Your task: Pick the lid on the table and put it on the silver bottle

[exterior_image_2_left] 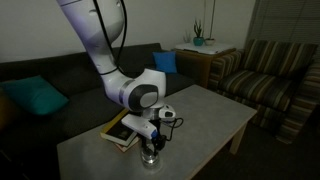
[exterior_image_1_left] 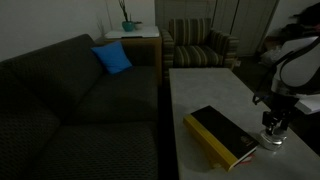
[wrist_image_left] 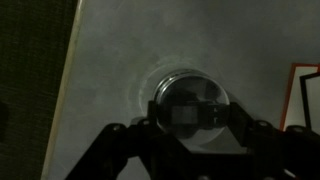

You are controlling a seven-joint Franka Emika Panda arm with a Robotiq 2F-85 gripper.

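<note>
Gripper (wrist_image_left: 190, 122) clamps the lid (wrist_image_left: 190, 100) over the bottle (exterior_image_2_left: 150, 157) near the table (exterior_image_1_left: 200, 85) edge. Centre it, lower squarely, then release.

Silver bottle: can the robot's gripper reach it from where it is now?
Probably yes. The gripper hangs right over the silver bottle, shut on the lid, with nothing seen between them; the book lies beside it, not in the way.

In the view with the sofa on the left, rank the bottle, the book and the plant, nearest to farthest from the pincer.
From the pincer:
1. Bottle, directly beneath it on the table.
2. Book, beside the bottle on the same table, toward the sofa.
3. Plant, far back on the side table.
</note>
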